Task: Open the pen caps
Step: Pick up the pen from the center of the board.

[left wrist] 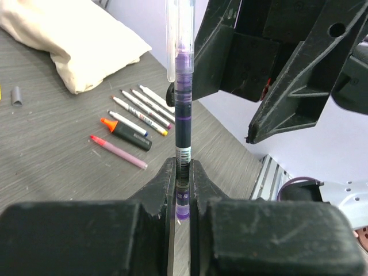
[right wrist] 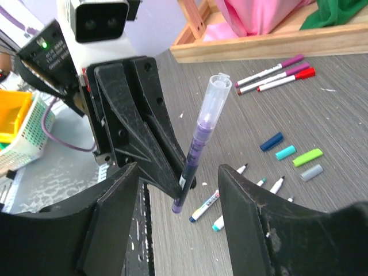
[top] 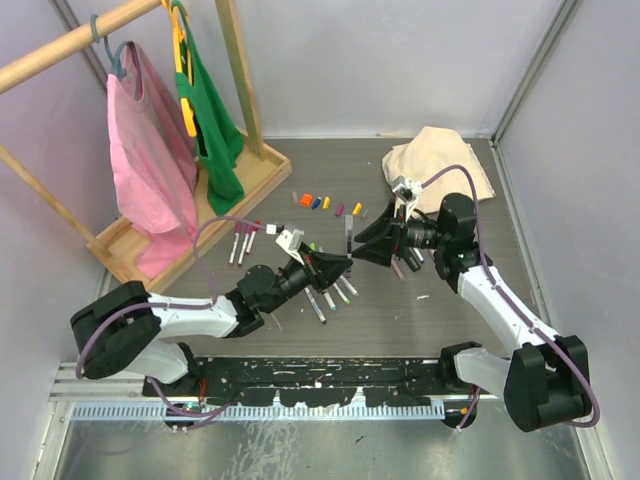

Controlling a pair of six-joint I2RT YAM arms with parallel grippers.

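— Pen cap point(right wrist: 215, 95)? Where?
— Clear, on top of the purple pen point(right wrist: 192, 161), above the left gripper point(left wrist: 183, 172), which pinches the barrel's lower end
— Right gripper point(right wrist: 178, 172)?
— Jaws apart, just short of the pen, not touching

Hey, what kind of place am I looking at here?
Probably a robot lab test cell: two arms bolted to a rail at a table's edge, plain walls boxing it in, and staged props: a clothes rack, pens and caps.
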